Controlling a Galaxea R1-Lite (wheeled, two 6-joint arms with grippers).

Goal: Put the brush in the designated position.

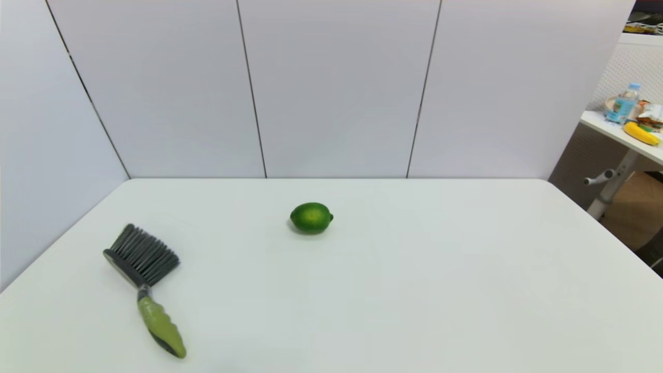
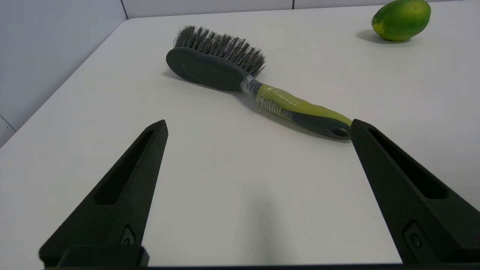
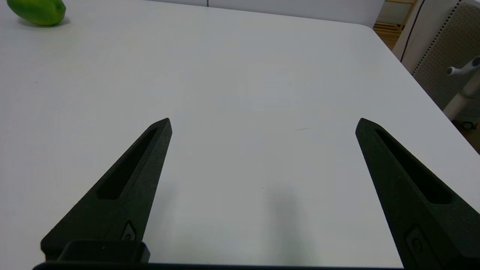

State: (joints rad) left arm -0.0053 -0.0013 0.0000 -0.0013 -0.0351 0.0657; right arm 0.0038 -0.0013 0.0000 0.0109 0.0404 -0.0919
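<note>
Nearest the head camera lies the brush [image 1: 146, 290], flat on the white table [image 1: 414, 290] at the robot's near left. Its lime-green handle points toward the robot and its fan of dark bristles points away toward the back wall. Lying this way, the handle is the part easiest to reach, which suits a pick from the left side.

Neither arm shows in the head view, so both seem parked low at the near edge. From the left wrist view, the left claw [image 2: 258, 125] hangs just short of the brush with its two black fingers spread wide and nothing between them. The tip of one finger sits just beside the handle's grey end with the hanging hole, though whether it touches cannot be told. The spread looks like readiness to close across the ridged handle, which is narrow and should give a firm hold; the bristle head is broad and would be a poor place to pinch.

A lime [image 1: 311, 218] rests near the middle of the table, well apart from the brush. No marked spot for the brush is visible anywhere.

Over bare table on the other side, the right claw [image 3: 262, 123] is likewise spread and empty, apparently idle.
</note>
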